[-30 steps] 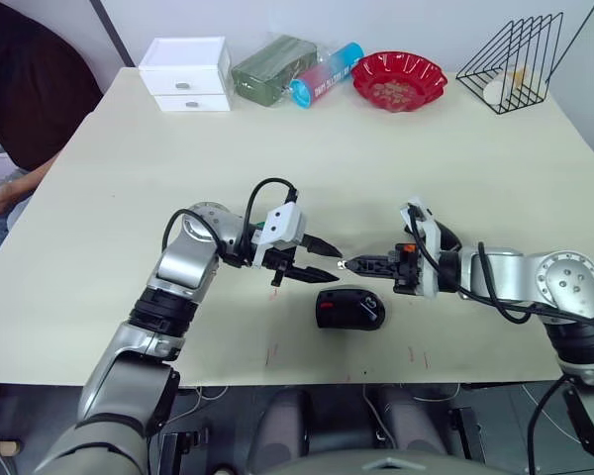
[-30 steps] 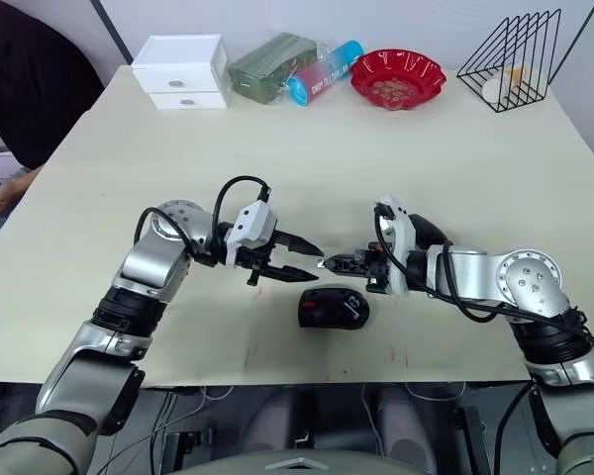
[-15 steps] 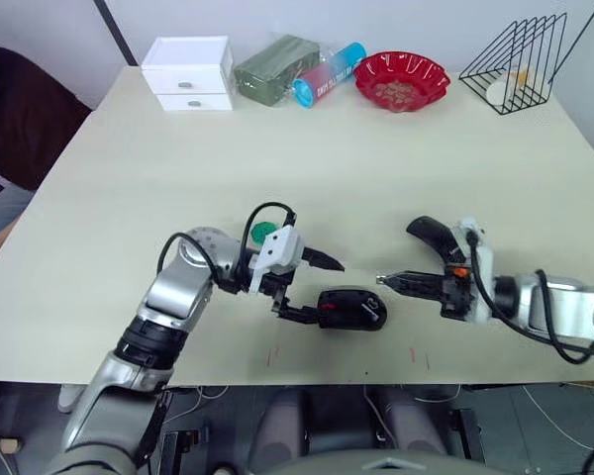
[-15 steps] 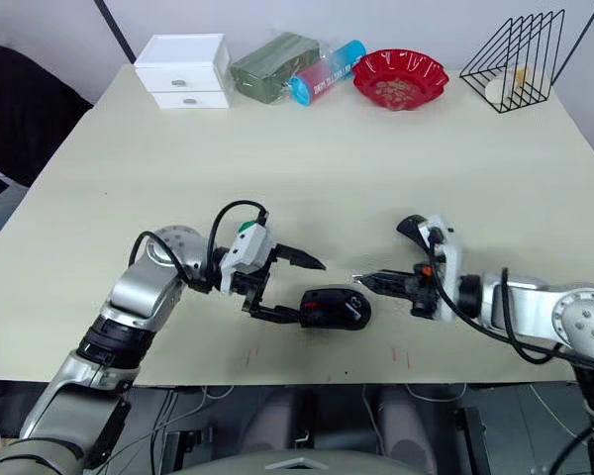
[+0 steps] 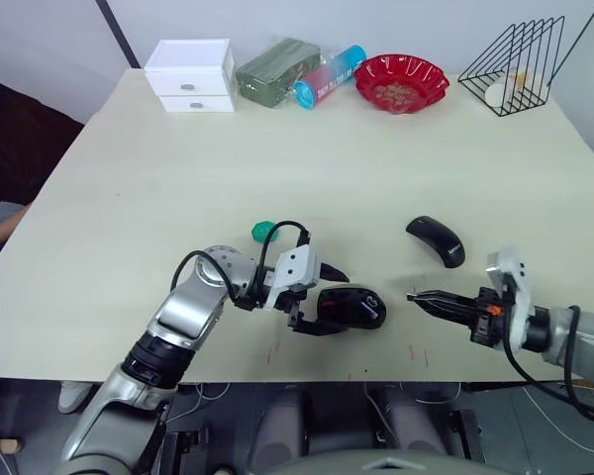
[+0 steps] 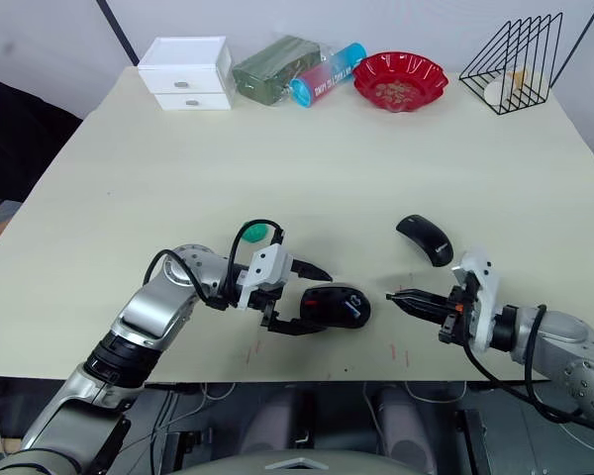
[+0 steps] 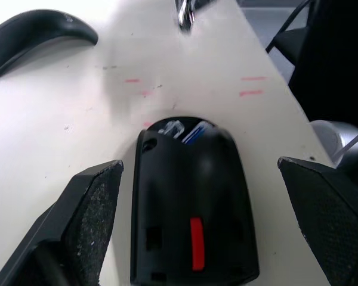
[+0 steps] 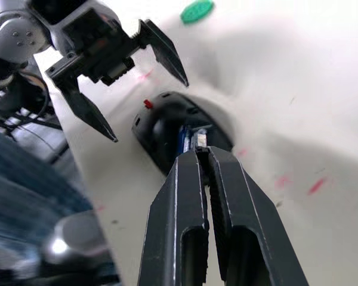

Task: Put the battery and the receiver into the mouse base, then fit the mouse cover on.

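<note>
Bracketing the mouse base [image 5: 349,308], the left hand [image 5: 322,302] stands released. Right hand [image 5: 417,297] is clenched on the receiver; it should next put that into the mouse base.

White drawer box [image 5: 187,74], red bowl [image 5: 400,81], wire rack [image 5: 515,61], green disc [image 5: 264,232].

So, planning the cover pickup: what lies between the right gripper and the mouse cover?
Bare table between the right gripper and mouse cover, in both eye views.

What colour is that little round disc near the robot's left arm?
Green; the disc shows best in the right eye view.
</note>
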Robot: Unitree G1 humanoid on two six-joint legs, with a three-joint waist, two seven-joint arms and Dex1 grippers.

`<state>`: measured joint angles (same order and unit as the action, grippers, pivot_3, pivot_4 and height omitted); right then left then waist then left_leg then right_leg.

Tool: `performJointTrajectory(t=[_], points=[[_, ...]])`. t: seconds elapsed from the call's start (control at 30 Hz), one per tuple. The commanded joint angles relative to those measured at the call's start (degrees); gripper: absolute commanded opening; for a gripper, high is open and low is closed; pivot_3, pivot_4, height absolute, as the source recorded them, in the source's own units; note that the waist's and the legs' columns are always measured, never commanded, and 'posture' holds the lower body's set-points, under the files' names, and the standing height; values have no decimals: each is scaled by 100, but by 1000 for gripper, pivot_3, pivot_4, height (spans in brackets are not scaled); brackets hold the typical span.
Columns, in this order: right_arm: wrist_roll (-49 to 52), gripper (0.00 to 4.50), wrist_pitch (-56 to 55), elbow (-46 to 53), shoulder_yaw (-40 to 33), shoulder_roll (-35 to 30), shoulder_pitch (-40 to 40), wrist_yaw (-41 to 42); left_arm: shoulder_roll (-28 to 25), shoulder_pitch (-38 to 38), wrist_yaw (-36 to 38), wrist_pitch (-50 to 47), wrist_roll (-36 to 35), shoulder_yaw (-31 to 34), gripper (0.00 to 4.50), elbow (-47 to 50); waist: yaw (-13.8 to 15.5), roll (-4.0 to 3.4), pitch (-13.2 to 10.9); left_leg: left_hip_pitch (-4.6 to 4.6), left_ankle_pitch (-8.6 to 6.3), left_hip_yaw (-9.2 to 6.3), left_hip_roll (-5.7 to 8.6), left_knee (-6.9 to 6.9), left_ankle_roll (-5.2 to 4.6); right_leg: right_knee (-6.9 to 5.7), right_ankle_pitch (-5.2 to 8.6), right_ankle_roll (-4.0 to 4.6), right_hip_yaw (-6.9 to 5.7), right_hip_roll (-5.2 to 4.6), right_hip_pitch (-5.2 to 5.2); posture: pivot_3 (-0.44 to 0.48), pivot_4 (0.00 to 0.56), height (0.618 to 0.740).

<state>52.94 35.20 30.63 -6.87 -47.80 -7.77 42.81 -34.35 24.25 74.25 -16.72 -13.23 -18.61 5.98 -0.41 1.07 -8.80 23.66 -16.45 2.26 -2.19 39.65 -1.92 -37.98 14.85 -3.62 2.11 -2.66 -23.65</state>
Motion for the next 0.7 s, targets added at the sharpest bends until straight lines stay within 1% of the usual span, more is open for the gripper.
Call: performJointTrajectory(t=[0.03, 0.33, 0.5, 0.7], points=[[-471, 0, -462, -50, -202, 13, -43, 359, 61, 56, -68, 158, 65, -43, 4427, -40, -5, 0, 0, 0, 0, 0, 0, 4, 0, 0, 0, 0, 0, 0, 1, 0, 150, 740], [-770, 0, -687, -79, -244, 278, -28, 624, 266, 186, -38, 515, 295, -234, 4427, -496, 14, 0, 0, 3, 0, -1, 1, 22, 0, -5, -2, -3, 0, 1, 6, 0, 150, 740], [-961, 0, -866, -123, -269, 325, -62, 847, 350, 220, -18, 678, 401, -320, 4427, -691, 23, 0, 0, 4, 0, -2, 1, 29, 0, -7, -3, -4, -1, 1, 7, 0, 150, 740], [-1045, 0, -880, -135, -278, 382, -24, 881, 513, 253, -25, 800, 489, -380, 4427, -850, 36, 0, 0, 5, 0, -3, 1, 40, 0, -9, -4, -7, -1, 1, 11, 0, 150, 740]])
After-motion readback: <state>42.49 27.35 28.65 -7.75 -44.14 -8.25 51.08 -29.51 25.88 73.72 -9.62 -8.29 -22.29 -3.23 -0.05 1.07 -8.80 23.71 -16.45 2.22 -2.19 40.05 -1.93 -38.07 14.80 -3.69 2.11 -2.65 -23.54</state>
